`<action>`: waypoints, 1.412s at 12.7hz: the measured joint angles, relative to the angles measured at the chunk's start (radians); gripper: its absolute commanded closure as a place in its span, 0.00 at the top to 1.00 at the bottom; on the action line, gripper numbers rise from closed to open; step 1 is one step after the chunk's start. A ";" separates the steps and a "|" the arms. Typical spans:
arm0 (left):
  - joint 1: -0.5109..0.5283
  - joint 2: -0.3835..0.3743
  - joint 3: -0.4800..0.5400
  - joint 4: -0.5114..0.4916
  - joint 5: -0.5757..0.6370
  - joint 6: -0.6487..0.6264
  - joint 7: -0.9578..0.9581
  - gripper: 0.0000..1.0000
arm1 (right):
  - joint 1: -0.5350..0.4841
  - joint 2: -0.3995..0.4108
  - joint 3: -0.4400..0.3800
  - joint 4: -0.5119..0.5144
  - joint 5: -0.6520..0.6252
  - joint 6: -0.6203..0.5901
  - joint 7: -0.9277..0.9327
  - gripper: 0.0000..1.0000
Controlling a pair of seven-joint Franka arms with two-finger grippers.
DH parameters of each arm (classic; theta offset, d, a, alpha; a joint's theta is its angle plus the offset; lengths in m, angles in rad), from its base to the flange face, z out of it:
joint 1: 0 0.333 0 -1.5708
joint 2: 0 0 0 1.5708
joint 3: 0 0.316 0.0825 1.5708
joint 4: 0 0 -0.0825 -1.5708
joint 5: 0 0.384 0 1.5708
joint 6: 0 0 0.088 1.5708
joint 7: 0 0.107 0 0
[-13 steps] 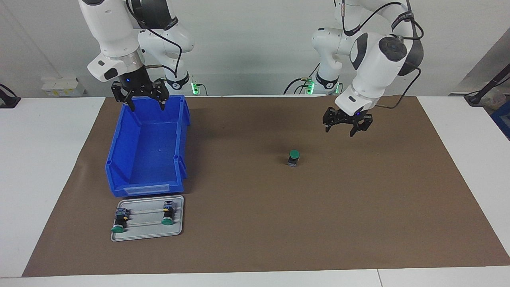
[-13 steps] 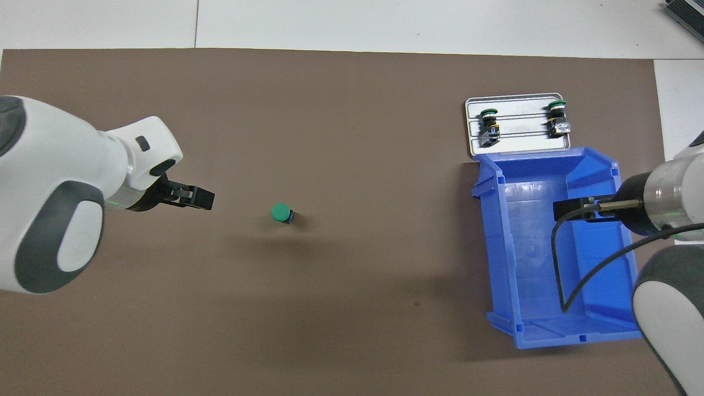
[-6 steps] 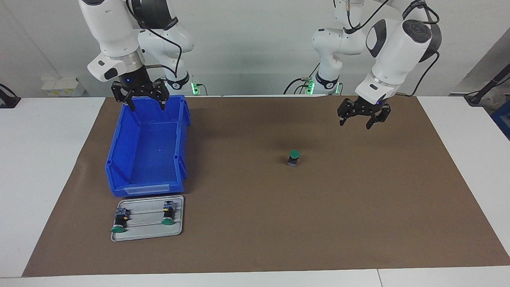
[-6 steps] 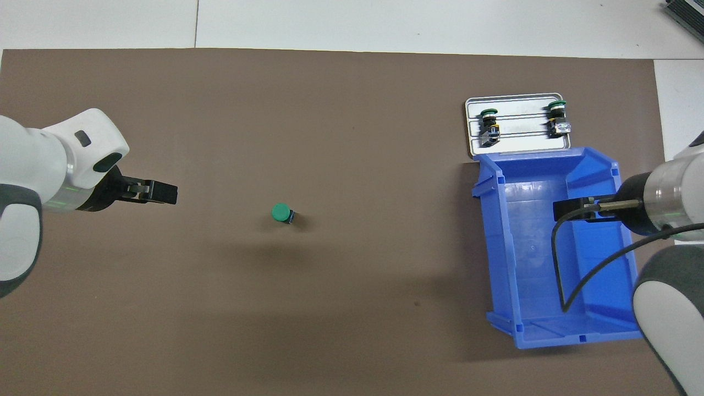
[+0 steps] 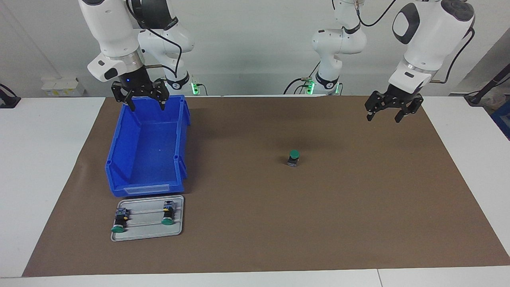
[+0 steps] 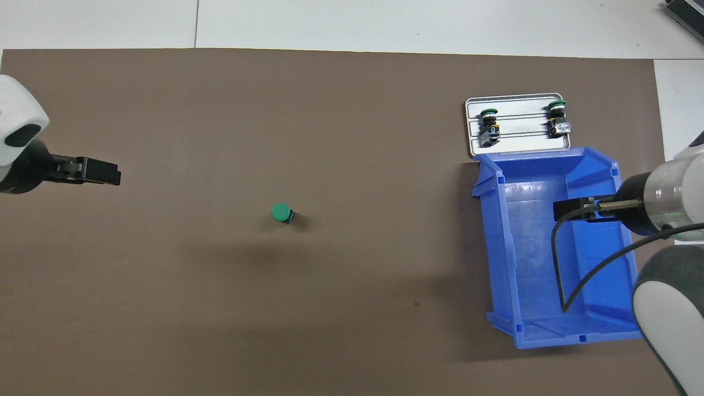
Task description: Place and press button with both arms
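Observation:
The button (image 5: 293, 158) (image 6: 282, 213) stands upright on the brown mat, green cap up, alone near the middle of the mat. My left gripper (image 5: 383, 118) (image 6: 113, 177) hangs open and empty over bare mat, well off the button toward the left arm's end of the table. My right gripper (image 5: 147, 107) (image 6: 561, 210) is open and empty, and it waits above the tray-side half of the blue bin (image 5: 119, 139) (image 6: 495, 247).
A grey metal tray (image 5: 145, 224) (image 6: 522, 144) touches the bin's end farther from the robots. Two more green-capped buttons (image 5: 118, 221) (image 5: 167, 213) lie on their sides on it. The blue bin holds nothing. White table borders the brown mat (image 5: 358, 223).
My left gripper has pulled away from the button, rising and moving toward the left arm's end of the table. The right arm, the button and the tray have not moved.

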 measured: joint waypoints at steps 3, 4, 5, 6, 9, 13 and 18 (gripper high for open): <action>0.025 0.070 0.001 0.170 0.005 -0.128 0.011 1.00 | 0.000 0.000 0.000 0.000 0.000 0.000 0.000 0.99; 0.029 0.080 0.001 0.200 0.008 -0.154 0.016 1.00 | 0.000 0.000 0.000 0.000 0.000 0.000 0.000 0.99; 0.030 0.082 0.000 0.215 0.016 -0.169 0.022 1.00 | 0.000 0.000 0.000 0.000 0.000 0.000 0.000 0.99; 0.030 0.079 0.000 0.219 0.021 -0.181 0.027 1.00 | 0.000 0.000 0.000 0.000 0.000 0.000 0.000 0.99; 0.031 0.058 0.000 0.190 0.023 -0.203 0.036 1.00 | 0.000 0.000 0.000 0.000 0.000 0.000 0.000 0.99; 0.031 0.040 0.000 0.164 0.023 -0.202 0.037 1.00 | 0.000 0.000 0.000 0.000 0.000 0.000 0.000 0.99; 0.031 0.039 -0.001 0.162 0.024 -0.201 0.038 1.00 | 0.000 0.000 0.000 0.000 0.000 0.000 0.000 0.99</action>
